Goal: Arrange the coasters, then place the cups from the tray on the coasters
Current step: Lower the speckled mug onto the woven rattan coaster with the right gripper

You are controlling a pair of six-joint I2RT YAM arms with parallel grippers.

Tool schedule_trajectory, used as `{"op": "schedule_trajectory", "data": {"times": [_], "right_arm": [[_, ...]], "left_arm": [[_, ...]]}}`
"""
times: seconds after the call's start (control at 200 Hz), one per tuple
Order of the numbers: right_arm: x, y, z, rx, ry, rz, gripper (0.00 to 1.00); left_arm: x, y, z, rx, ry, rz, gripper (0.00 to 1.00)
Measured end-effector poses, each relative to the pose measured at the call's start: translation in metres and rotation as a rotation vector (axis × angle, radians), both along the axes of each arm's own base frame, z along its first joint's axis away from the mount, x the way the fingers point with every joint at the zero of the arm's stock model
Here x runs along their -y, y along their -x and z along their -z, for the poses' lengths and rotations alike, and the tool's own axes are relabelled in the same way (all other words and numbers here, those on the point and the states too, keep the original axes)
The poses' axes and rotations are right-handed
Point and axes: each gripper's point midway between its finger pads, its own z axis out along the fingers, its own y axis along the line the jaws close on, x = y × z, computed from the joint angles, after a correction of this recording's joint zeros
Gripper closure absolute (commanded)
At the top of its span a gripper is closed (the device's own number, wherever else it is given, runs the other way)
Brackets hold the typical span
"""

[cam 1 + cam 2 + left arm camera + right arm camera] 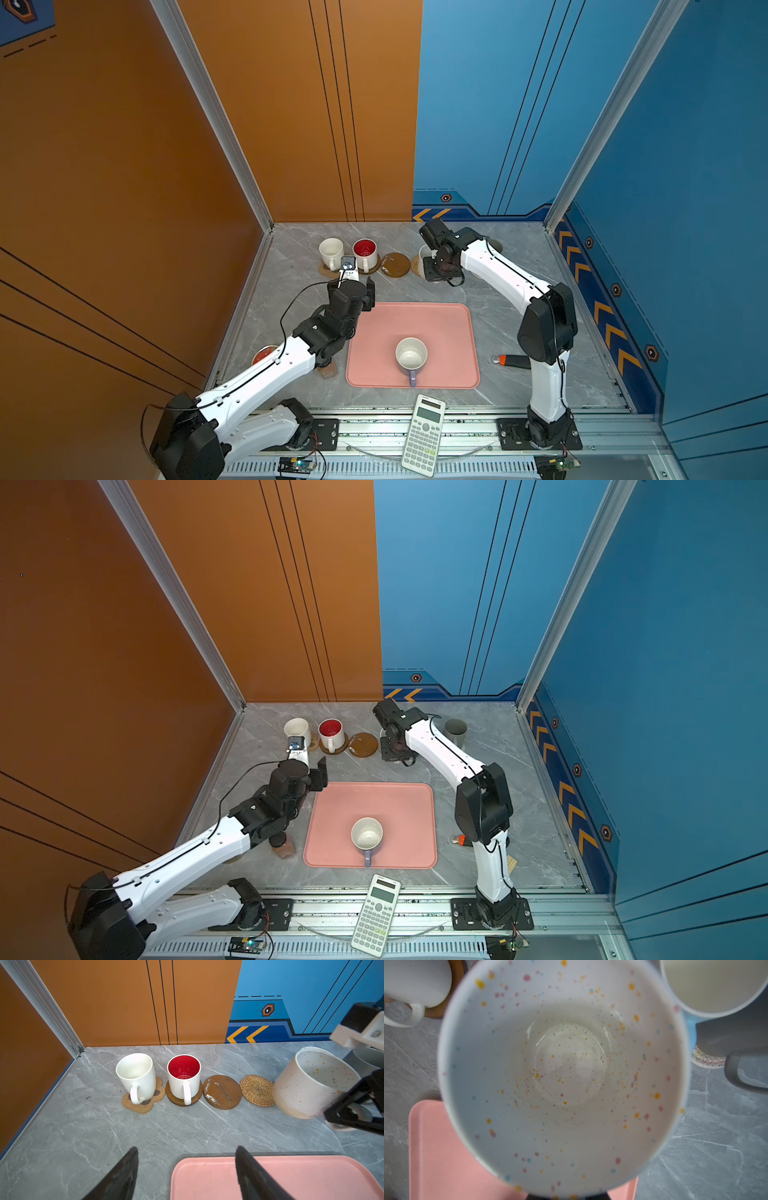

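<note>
One mug in play: speckled cream mug [311, 1084], tilted beside rattan coaster [257, 1090], clenched in right gripper [353, 1109]. Level it, centre over coaster, lower gently. Left gripper [187, 1148] spread, empty, near pink tray [311, 1178].

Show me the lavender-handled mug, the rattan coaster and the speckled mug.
lavender-handled mug [411, 356]: in a top view, inner floor.
rattan coaster [257, 1090]: left wrist view, weave centre.
speckled mug [307, 1088]: left wrist view, outer wall.
</note>
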Motion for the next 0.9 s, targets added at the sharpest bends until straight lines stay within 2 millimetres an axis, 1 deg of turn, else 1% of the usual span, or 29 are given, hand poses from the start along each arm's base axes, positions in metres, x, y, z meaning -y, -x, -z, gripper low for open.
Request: {"op": "schedule_trajectory", "data": {"times": [0.275, 0.566, 0.796, 0.896], "right_arm": [[-0.004, -0.016, 0.011, -0.007, 0.000, 0.010, 1.00], [-0.009, -0.037, 0.030, -0.019, 0.004, 0.024, 1.00], [-0.013, -0.056, 0.031, 0.006, -0.010, 0.037, 1.00], [-0.014, -0.062, 0.030, 0.013, -0.015, 0.041, 1.00]], "left_arm": [[-0.002, 0.002, -0.002, 0.003, 0.003, -0.002, 0.26], [-0.005, 0.003, -0.006, 0.010, 0.008, -0.006, 0.26], [-0.006, 0.004, -0.007, 0.012, 0.009, -0.006, 0.26], [-0.006, 0.004, -0.006, 0.010, 0.008, -0.006, 0.26]]}}
